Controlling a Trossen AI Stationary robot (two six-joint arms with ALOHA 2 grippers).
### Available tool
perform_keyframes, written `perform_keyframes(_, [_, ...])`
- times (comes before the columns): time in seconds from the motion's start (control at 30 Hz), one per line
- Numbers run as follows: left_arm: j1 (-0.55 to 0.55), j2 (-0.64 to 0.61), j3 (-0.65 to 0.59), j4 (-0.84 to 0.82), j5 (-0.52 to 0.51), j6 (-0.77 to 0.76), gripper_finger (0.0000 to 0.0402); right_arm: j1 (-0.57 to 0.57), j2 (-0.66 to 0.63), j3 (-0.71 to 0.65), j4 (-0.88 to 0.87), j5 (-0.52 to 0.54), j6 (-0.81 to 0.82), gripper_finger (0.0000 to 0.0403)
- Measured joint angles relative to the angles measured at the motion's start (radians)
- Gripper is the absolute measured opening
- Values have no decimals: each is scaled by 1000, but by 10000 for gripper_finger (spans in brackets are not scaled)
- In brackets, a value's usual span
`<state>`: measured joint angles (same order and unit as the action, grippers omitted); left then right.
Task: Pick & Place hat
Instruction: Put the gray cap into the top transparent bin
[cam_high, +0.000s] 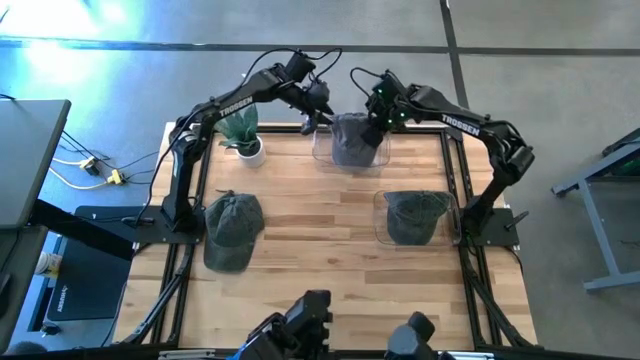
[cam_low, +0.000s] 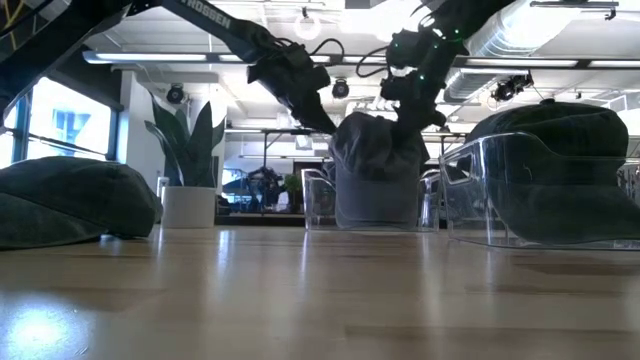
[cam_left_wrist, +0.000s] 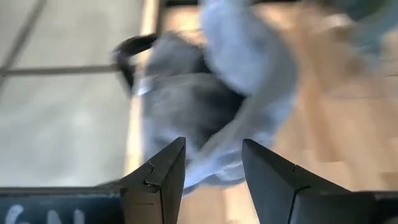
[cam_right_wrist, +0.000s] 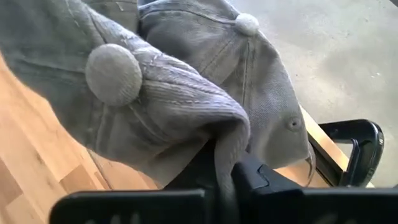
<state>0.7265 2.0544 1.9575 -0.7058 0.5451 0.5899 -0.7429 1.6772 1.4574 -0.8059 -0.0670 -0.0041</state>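
Note:
Two grey caps (cam_high: 355, 140) sit stacked in a clear bin (cam_high: 322, 150) at the table's far edge; the right wrist view shows the upper cap's button (cam_right_wrist: 113, 73) and the lower cap's button (cam_right_wrist: 247, 23). My right gripper (cam_high: 378, 120) is above the stack, shut on the upper cap. My left gripper (cam_left_wrist: 212, 163) is open at the stack's left side (cam_high: 320, 112), with blurred grey cloth just ahead of its fingertips. A green cap (cam_high: 232, 230) lies flat on the table's left. Another green cap (cam_high: 415, 215) rests in a clear bin on the right. My right gripper pinches a bunched fold of the upper cap's crown (cam_right_wrist: 230, 134), near its edge, between its two fingers, coming from above and the right. The cap's crown (cam_low: 375, 150) still sits on the stack in the bin. My left gripper: whether it touches the cap cannot be told.
A potted plant (cam_high: 243, 130) stands at the far left of the table, close beside my left arm. The clear bin's walls (cam_low: 318, 200) surround the grey caps. Bare wood (cam_high: 320, 260) lies in the table's middle and near side.

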Motion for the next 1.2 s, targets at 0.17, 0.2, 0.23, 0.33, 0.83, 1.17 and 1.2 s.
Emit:
perform_keyframes(0.17, [0,0,0,51,-127,-79,153,-36,0,0,2,-101,-75,59])
perform_keyframes(0.2, [1,0,0,63,-113,-106,153,-44,0,0,3,-133,-81,74])
perform_keyframes(0.23, [1,0,1,70,-89,-129,153,-54,0,0,3,-164,-87,91])
perform_keyframes(0.33, [1,-1,18,67,32,-196,153,-90,-13,0,-12,-233,-104,148])
perform_keyframes(0.83, [-123,35,56,142,-23,-171,155,-115,-64,2,82,-382,-384,230])
perform_keyframes(1.17, [-158,50,60,57,110,-124,154,-102,-19,1,-34,-816,-359,21])
perform_keyframes(1.2, [-156,37,59,36,154,-124,154,-105,-19,1,-46,-885,-357,13])
